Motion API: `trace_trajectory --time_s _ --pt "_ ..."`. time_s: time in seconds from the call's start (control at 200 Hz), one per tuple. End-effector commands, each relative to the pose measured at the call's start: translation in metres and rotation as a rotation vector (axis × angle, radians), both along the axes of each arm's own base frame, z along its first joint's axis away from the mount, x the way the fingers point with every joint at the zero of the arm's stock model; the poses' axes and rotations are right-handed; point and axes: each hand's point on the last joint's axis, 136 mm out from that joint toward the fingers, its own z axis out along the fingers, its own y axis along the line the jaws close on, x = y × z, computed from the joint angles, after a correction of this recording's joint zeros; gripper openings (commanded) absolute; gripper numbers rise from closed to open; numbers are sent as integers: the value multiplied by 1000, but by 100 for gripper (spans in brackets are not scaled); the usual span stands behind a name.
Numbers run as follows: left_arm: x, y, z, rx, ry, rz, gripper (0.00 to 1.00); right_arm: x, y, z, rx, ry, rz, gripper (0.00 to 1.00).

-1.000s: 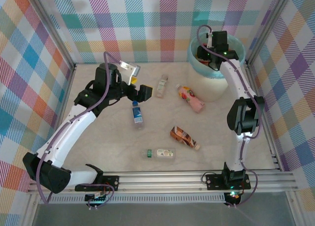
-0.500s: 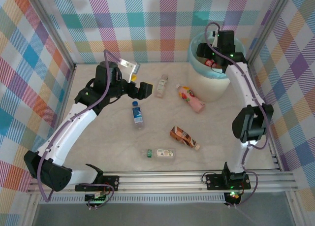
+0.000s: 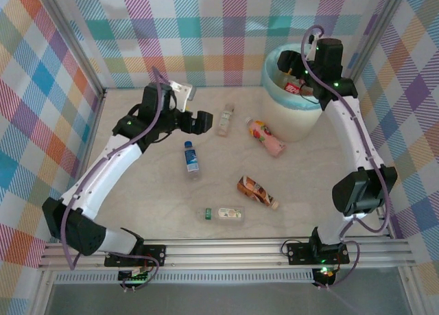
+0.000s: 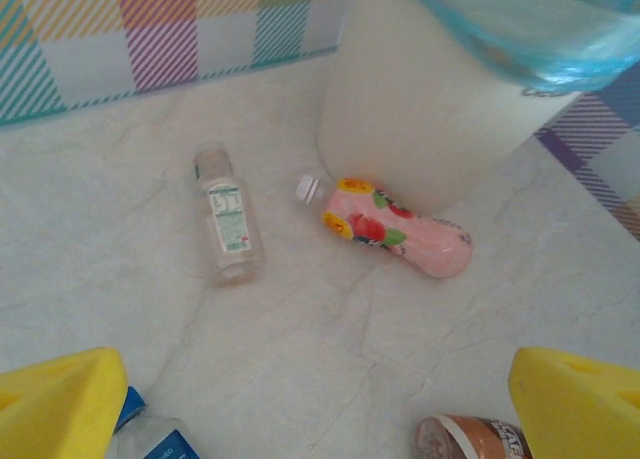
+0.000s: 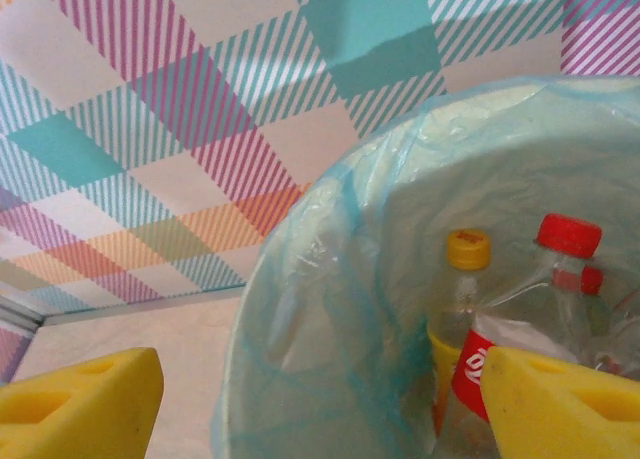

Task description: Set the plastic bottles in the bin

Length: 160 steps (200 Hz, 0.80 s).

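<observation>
**Top external: five bottles loose on worktop, both hands apart**

Top external view. I count five plastic bottles lying flat on the worktop (image 3: pixel 151 198). A clear bottle (image 3: pixel 225 119) lies just ahead of the left hand (image 3: pixel 201 122). A pink bottle (image 3: pixel 266 136) lies near the foot of the bin (image 3: pixel 295 123). A blue-labelled bottle (image 3: pixel 192 158) lies nearer the arm bases than the left hand. A brown bottle (image 3: pixel 257 191) lies mid-worktop. A second clear bottle (image 3: pixel 223 214) lies closest to the arm bases.

Left wrist view. The yellow fingers (image 4: pixel 60 404) sit at the lower corners, wide apart, with nothing between them. The pink bottle's white cap points toward the clear bottle, and the two are apart. I cannot tell whether the pink bottle touches the bin wall.

The right hand (image 3: pixel 302 71) hangs over the bin's rim. In the right wrist view its yellow pads (image 5: pixel 80 404) are spread and empty. Inside the mint liner (image 5: pixel 330 309) I see a yellow-capped bottle (image 5: pixel 465 279) close beside a red-capped bottle (image 5: pixel 545 289) with a red label.
</observation>
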Motion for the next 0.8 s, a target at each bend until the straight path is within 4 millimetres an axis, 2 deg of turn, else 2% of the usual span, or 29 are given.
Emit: trace_trajectory --time_s 0.0,0.11,0.28,0.405,0.57,0.795 --pt "-2 0 -16 7 109 36 95 -21 13 32 60 -70 50 82" --pt "-2 -3 -38 6 206 56 95 -40 28 37 46 -79 99 81" --pt "8 14 -90 114 371 200 94 -73 56 40 3 -106 186 80" --pt "17 4 -111 125 424 186 93 -93 79 32 -44 -92 252 80" --pt "47 -9 -136 198 466 156 90 -107 102 13 -64 -61 338 80" --pt "95 -39 -156 215 447 81 89 -114 105 5 -88 -52 366 81"
